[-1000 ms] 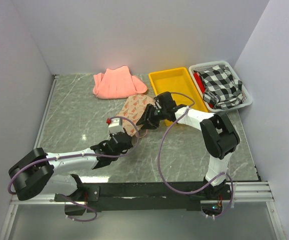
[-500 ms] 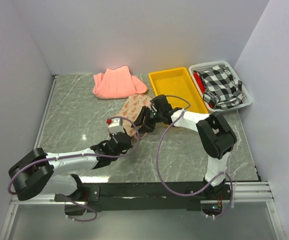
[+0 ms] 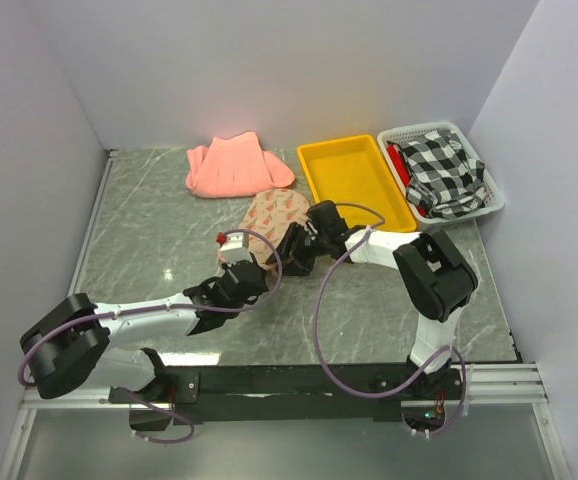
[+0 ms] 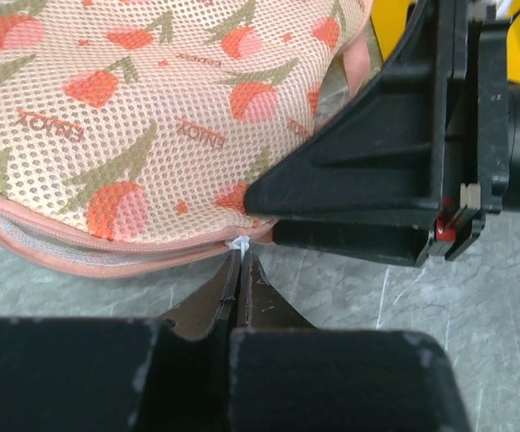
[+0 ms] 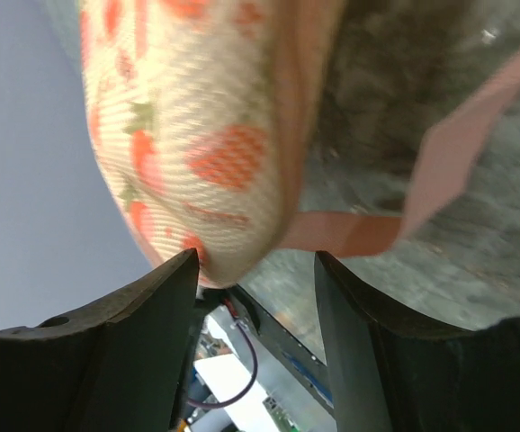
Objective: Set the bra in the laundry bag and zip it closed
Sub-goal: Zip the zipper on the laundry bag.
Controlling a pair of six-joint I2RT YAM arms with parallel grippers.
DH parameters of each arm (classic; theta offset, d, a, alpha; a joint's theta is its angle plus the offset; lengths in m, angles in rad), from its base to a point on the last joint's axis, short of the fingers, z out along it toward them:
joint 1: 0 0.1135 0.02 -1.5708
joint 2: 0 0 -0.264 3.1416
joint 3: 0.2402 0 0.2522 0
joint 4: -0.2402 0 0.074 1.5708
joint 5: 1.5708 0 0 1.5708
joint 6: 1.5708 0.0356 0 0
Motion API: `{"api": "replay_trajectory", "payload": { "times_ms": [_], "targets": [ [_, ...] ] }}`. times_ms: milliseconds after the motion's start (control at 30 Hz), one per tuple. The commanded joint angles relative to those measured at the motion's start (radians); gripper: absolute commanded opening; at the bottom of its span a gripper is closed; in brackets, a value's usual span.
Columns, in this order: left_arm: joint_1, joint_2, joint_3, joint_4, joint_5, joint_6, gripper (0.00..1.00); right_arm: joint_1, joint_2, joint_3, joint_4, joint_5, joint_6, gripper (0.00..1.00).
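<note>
The laundry bag (image 3: 274,212), beige mesh with red-orange tulip prints and pink edging, lies mid-table. My left gripper (image 3: 259,268) is at its near end. In the left wrist view this gripper (image 4: 240,256) is shut on the small white zip pull (image 4: 238,244) at the bag's (image 4: 134,108) pink edge. My right gripper (image 3: 291,252) sits just right of it, open. In the right wrist view the right gripper (image 5: 255,270) is open, the bag's rounded end (image 5: 197,126) lies by the left finger, and a pink strap (image 5: 422,171) crosses beyond. The bra is hidden in every view.
A salmon-pink folded cloth (image 3: 234,165) lies at the back. Right of it stand a yellow tray (image 3: 354,180) and a white basket (image 3: 496,200) holding a black-and-white checked cloth (image 3: 444,170). White walls close in the back and both sides.
My right gripper has slid left and nearer along the bag's edge, and its jaws have widened. The left gripper stays shut and has edged slightly right.
</note>
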State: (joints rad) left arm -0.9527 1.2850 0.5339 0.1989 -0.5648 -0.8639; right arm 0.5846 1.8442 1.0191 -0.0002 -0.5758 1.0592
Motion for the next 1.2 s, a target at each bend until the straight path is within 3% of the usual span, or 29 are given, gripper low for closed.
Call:
{"api": "replay_trajectory", "payload": {
  "times_ms": [0, 200, 333, 433, 467, 533, 1167],
  "targets": [
    [0.0, 0.011, 0.046, 0.039, 0.016, 0.031, 0.01, 0.008, 0.0, 0.05, 0.088, 0.002, 0.027, 0.62],
    [-0.001, 0.007, 0.04, 0.043, 0.028, 0.029, 0.01, 0.009, 0.055, 0.145, 0.043, 0.008, 0.013, 0.62],
    [-0.008, 0.016, 0.055, 0.051, 0.04, 0.034, 0.01, 0.009, 0.078, 0.133, 0.066, 0.011, 0.03, 0.54],
    [-0.015, 0.017, 0.07, 0.047, 0.037, 0.039, 0.01, 0.001, 0.073, 0.127, 0.06, 0.02, 0.015, 0.27],
    [-0.018, 0.017, 0.072, 0.043, 0.034, 0.04, 0.01, 0.001, 0.07, 0.125, 0.058, 0.024, 0.009, 0.12],
    [-0.017, 0.013, 0.069, 0.031, 0.026, 0.039, 0.01, -0.003, 0.056, 0.127, 0.034, 0.036, -0.008, 0.01],
    [-0.017, -0.088, -0.133, -0.052, -0.04, -0.033, 0.01, -0.101, 0.105, 0.285, -0.196, -0.059, -0.269, 0.0]
  ]
}}
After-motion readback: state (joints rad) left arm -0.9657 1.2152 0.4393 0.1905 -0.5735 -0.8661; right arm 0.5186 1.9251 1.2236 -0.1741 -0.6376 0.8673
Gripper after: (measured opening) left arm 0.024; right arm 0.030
